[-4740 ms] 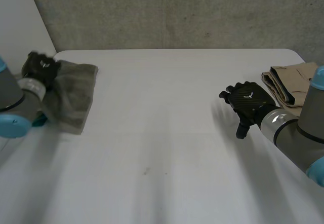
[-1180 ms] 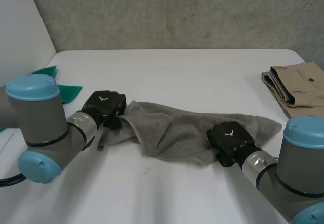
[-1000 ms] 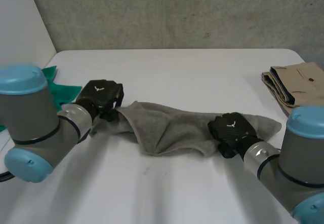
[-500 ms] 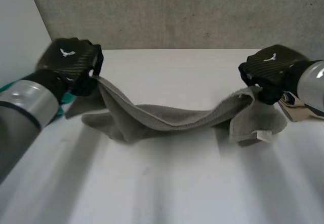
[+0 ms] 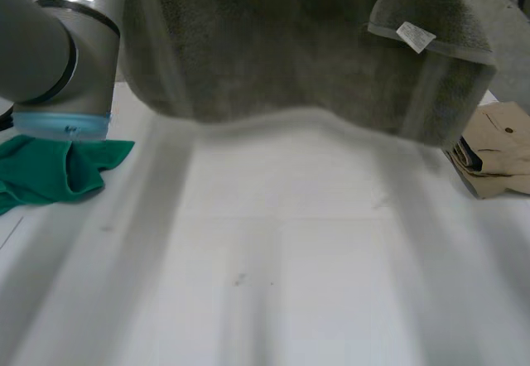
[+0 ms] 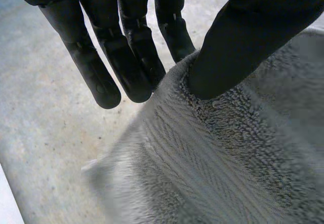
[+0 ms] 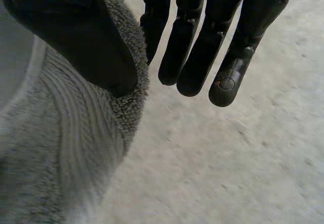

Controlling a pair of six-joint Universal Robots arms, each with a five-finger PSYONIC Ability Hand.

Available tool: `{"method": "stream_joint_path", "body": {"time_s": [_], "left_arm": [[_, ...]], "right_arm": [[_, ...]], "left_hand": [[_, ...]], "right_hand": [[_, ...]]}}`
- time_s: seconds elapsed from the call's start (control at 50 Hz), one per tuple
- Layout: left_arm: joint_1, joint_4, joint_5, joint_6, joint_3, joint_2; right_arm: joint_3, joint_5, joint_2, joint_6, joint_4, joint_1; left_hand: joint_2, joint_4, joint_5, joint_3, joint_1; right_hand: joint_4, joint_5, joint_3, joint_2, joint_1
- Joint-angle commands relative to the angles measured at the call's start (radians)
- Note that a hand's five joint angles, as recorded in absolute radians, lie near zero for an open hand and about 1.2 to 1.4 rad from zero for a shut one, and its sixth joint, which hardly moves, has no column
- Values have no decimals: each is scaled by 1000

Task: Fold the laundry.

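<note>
1. Grey terry towel [image 5: 298,60] hangs in the air as a wide sheet, clear of the white table [image 5: 273,283]. Its lower hem runs level above the bare tabletop.
2. In the left wrist view, the left hand [image 6: 126,57] pinches the towel's upper edge. The thumb [image 6: 243,41] presses the pile against the straight fingers behind it, and the cloth falls away below the fingertips.
3. In the right wrist view, the right hand [image 7: 197,46] has the same hold. Its thumb [image 7: 76,36] clamps the thick hem against straight fingers, and the rest of the towel drops beneath the palm.
4. The relation that matters is that the towel's long axis runs from one hand to the other, across the robot's front. Each hand holds one end of the top edge, so neither is nearer. The whole body of cloth lies below and between them.
5. Below the right hand, a flap is doubled over the front face, with a small white label [image 5: 415,36] showing. That end does not seem fully spread.
6. The next move probably calls for both hands to lower together, so that the hem meets the table squarely.
7. A green cloth [image 5: 50,171] lies below the left arm [image 5: 58,43]. A folded beige garment [image 5: 501,146] sits on the table beyond the towel's right end.
</note>
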Motion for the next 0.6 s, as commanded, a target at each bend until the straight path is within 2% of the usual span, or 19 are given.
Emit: {"method": "stream_joint_path", "body": {"time_s": [0.02,0.1,0.2,0.28,0.42,0.44,0.46,0.48,0.56,0.6], "left_arm": [[-22,-40,5,4,-413,202],[-25,-83,9,-1,-545,223],[-44,-95,26,-1,-633,187],[-57,-98,26,5,-622,50],[-45,-109,20,5,-533,-95],[-44,-113,20,5,-525,-107],[-42,-115,20,5,-522,-110],[-41,-119,20,5,-516,-116],[-34,-124,20,-1,-515,-120],[-28,-124,20,-4,-516,-120]], "right_arm": [[83,-223,-50,-35,341,-64],[173,-238,-35,-177,496,-121],[262,-205,17,-329,570,-130],[314,-154,93,-378,564,-118],[324,-57,244,-395,517,-76],[330,-47,257,-394,503,-66],[344,-34,260,-374,474,-52],[353,-28,258,-369,457,-46],[436,-7,226,-273,353,-36],[494,0,167,-174,281,-39]], "left_hand": [[198,194,240,203,253],[198,194,240,203,253],[198,194,240,203,253],[198,194,240,203,253],[198,194,240,203,253],[198,194,240,203,253],[198,194,240,203,253],[198,194,240,203,253],[198,194,240,203,253],[198,194,240,203,253]], "right_hand": [[207,228,215,224,419],[207,228,215,224,419],[207,228,215,224,419],[207,228,215,224,419],[207,228,215,224,419],[159,180,166,175,371],[-322,-300,-314,-305,-109],[-477,-456,-470,-461,-265],[-916,-894,-908,-899,-703],[-972,-951,-964,-955,-760]]}}
